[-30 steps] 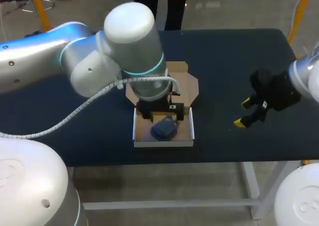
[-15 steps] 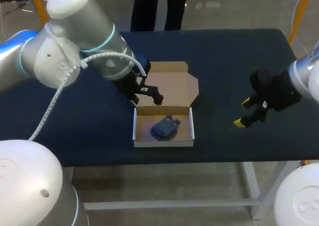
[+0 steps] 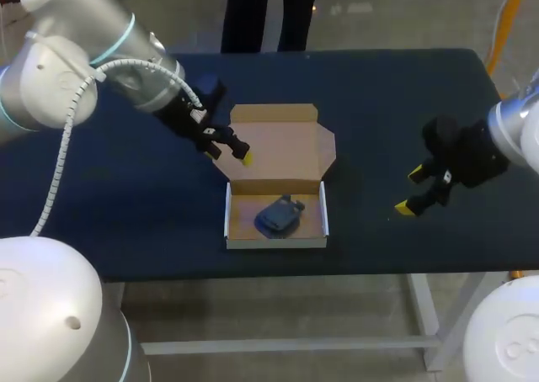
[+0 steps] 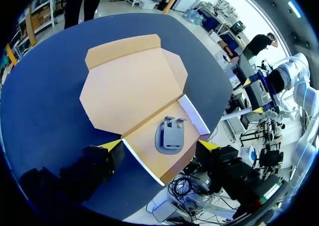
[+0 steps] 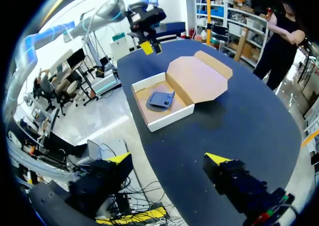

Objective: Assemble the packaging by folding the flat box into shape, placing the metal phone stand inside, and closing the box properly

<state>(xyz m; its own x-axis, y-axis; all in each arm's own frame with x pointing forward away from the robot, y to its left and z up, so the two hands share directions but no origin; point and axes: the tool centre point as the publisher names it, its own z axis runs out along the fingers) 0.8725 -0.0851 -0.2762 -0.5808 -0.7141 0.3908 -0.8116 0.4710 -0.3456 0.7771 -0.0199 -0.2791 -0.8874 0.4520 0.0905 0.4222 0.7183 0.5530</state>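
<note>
Right, the box (image 3: 275,222) sits near the middle of the dark blue table (image 3: 379,104), close to my edge. It is a shallow tray, white outside and brown inside. Its lid (image 3: 282,146) is thrown back and lying open flat on the table on the far side, with the side tabs splayed outward. The phone stand (image 3: 278,216) is lying in the tray, a dark grey-blue piece roughly at its centre, apart from the walls. My left gripper (image 3: 229,153) hangs just at the lid's left edge, near the fold where lid meets tray; its fingers are spread wide and have hold of nothing. From the left wrist view, the tray and the stand show between the two yellow tips, below them and untouched. The left arm (image 3: 93,54) comes in across the table's far left corner and covers it, its white cable hose (image 3: 63,159) looping down alongside. My right gripper (image 3: 410,190) is well apart to the right of the box, over bare tabletop, its fingers likewise parted and empty.
</note>
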